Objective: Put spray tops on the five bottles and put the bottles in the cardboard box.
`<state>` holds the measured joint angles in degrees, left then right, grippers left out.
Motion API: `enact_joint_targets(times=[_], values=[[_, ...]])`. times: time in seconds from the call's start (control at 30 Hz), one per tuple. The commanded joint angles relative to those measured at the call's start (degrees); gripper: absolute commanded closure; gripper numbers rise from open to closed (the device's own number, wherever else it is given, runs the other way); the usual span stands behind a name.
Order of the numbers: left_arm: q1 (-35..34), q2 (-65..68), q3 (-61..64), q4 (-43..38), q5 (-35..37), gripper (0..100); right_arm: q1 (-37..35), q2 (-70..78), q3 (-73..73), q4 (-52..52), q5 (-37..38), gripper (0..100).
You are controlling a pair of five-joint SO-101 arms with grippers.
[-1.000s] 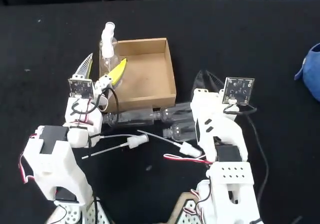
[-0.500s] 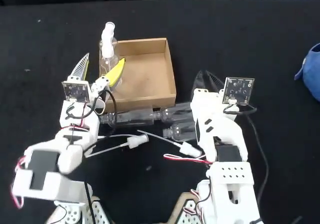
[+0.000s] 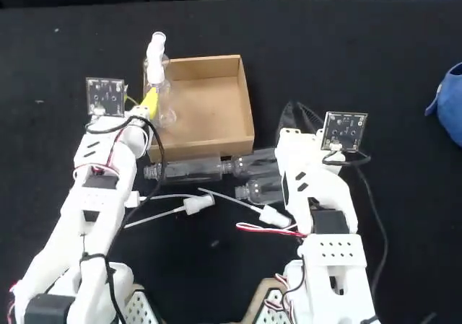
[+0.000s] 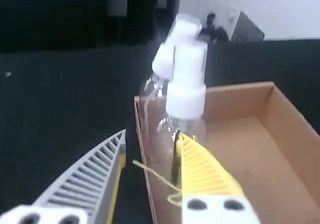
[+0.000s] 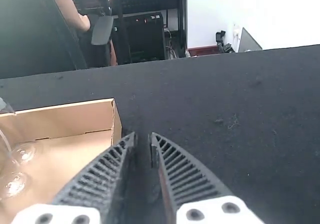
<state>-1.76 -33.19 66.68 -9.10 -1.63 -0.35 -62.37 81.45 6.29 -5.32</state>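
From where I stood, the boxing step was in hand. A clear plastic bottle (image 4: 186, 126) wearing a white spray top (image 4: 187, 79) stood upright inside the brown cardboard box (image 4: 245, 102), against its left wall toward the far corner. The left end effector (image 4: 150, 133) was closing astride that wall. Its yellow finger (image 4: 200, 174) was inside, touching the bottle, and its grey finger (image 4: 85, 179) was outside, with the gap between them nearly shut. I judged that bottle as good as placed. The next move would call for lifting that arm clear without snagging the wall or tipping the bottle.

The right end effector (image 5: 142, 135) hung over the black surface (image 3: 375, 64) just beside the box, its fingers pressed almost together on nothing.

What looked like three uncapped clear bottles (image 3: 186, 171) lay on their sides near the box's front wall. Three loose white spray tops (image 3: 196, 204) lay nearer the arms, waiting to be fitted.

The right arm covered part of those lying bottles, so my count was unsure. I could not tell whether a second bottle stood behind the capped one. A blue object (image 3: 451, 107) was cut off at the edge.
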Motion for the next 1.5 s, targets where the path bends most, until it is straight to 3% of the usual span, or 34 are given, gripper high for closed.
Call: enact_joint_targets(times=[0.0,0.23,0.43,0.57,0.87,1.47], values=[[0.31,-2.46,-3.74,2.29,0.0,97,0.79,-0.4,-0.31,-1.41,0.44,97.3],[0.92,-5.54,-1.36,7.56,-0.26,95,0.79,-0.4,-0.31,-1.32,0.44,97.3],[3.47,-1.76,-13.58,26.99,1.05,95,0.79,-0.48,-0.31,-1.58,0.44,97.3],[1.71,5.71,-19.82,31.91,2.9,95,0.79,-0.57,-0.31,-1.58,0.44,97.3],[2.42,11.78,-20.7,27.6,2.81,95,0.79,-0.48,-0.31,-1.58,0.44,97.3],[1.98,20.48,-26.86,27.16,2.73,95,0.79,-0.48,-0.31,-1.41,0.44,97.3]])
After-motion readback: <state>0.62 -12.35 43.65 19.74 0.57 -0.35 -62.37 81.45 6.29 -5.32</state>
